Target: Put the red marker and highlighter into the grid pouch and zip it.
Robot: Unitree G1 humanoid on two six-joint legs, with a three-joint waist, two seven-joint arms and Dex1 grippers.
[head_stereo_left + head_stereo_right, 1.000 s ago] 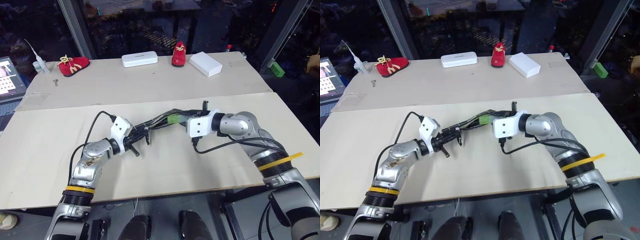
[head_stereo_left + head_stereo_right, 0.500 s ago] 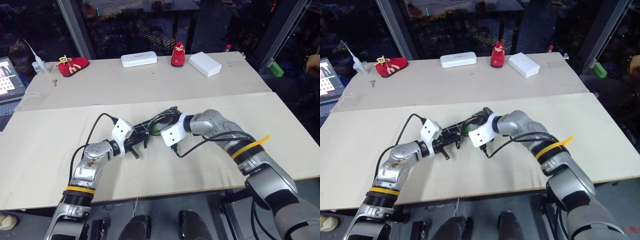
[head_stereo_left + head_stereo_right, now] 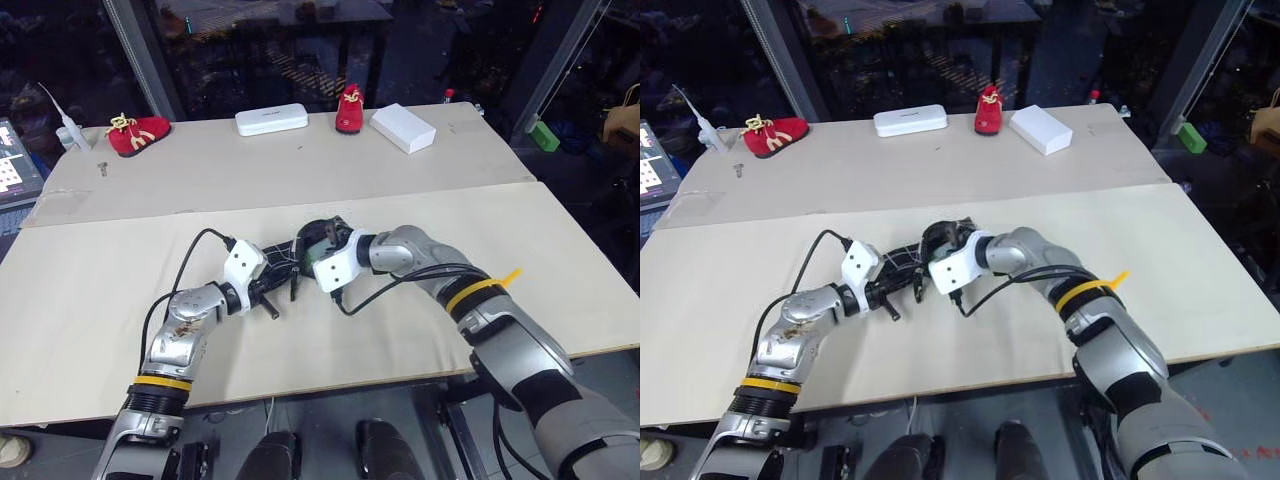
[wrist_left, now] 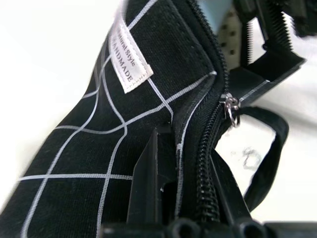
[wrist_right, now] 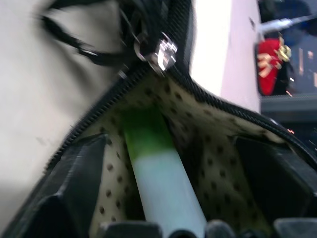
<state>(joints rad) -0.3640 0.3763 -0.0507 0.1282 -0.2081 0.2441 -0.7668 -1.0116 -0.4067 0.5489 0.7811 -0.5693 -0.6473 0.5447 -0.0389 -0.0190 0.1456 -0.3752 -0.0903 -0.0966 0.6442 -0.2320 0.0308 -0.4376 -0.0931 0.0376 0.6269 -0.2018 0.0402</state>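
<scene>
The grid pouch (image 3: 283,256) lies mid-table, black with white lines and a white label (image 4: 128,62). My left gripper (image 3: 277,284) is shut on the pouch's edge beside the zipper (image 4: 213,163), holding the mouth up. My right gripper (image 3: 317,238) reaches into the open mouth, its fingers (image 5: 74,183) spread wide and open. Between them the highlighter (image 5: 161,173) lies loose on the dotted lining, green cap pointing deeper in, touching neither finger. The zipper slider (image 5: 163,49) and its black cord pull (image 4: 270,148) sit at the far end of the opening. The red marker is hidden.
Along the back of the table are two red shoe-shaped objects (image 3: 138,132) (image 3: 350,108) and two white boxes (image 3: 271,118) (image 3: 403,127). A green block (image 3: 545,135) sits off the table at far right. A laptop (image 3: 10,170) stands at the left edge.
My right gripper carried the highlighter left into the pouch mouth, then opened and left it lying inside. My left gripper kept its hold and stayed in place.
</scene>
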